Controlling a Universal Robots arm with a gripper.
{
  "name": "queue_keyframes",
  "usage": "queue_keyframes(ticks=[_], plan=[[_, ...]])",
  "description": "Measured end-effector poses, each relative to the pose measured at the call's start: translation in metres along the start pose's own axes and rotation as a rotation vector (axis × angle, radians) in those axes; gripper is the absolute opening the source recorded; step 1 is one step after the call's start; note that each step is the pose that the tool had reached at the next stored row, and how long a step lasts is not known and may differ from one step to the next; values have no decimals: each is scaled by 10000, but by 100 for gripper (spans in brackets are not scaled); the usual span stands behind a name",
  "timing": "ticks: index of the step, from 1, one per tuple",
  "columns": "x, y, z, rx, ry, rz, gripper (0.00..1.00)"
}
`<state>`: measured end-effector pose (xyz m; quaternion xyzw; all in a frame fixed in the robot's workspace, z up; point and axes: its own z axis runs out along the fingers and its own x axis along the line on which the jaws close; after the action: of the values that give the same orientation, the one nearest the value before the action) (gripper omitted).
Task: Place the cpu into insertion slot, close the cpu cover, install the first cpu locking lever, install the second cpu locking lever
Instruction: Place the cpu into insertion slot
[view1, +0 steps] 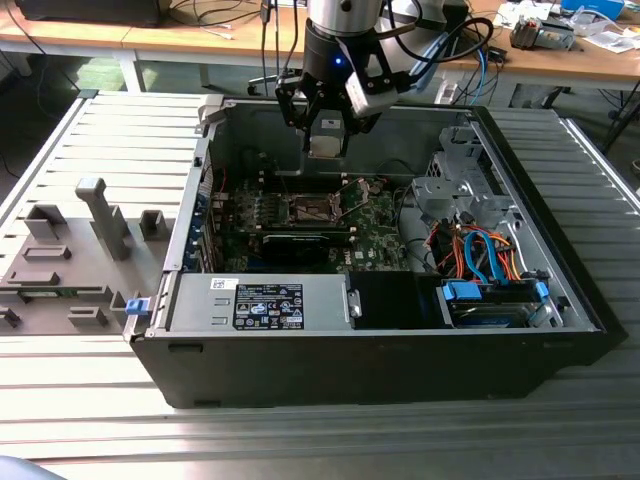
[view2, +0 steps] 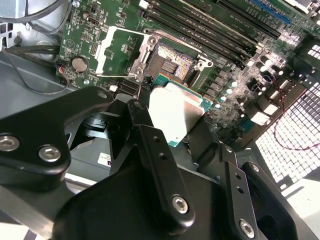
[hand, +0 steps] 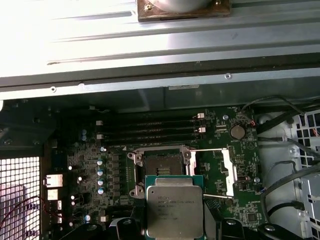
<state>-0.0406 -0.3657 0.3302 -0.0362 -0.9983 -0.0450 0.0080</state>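
Closest in, the gripper (view2: 176, 125) was clenched on the one cpu (hand: 175, 212). I logged it as a square chip with a silver-grey lid and green edge, held above the motherboard (hand: 220, 210) near the single insertion slot (hand: 162, 165). One cpu cover (hand: 229, 172) lay swung open beside that brownish-gold socket.

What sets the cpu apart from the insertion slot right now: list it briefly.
The cpu shows a plain silver-grey metal top; the insertion slot shows a dark contact field inside a metal rim. The cpu is clamped in the gripper above the green board; the insertion slot is set into that board, uncovered and empty. Both are square and look alike in footprint.
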Motion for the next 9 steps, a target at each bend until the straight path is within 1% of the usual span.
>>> queue_keyframes(ticks=[9], plan=[[0, 0, 0, -4, -17, 195, 54]])
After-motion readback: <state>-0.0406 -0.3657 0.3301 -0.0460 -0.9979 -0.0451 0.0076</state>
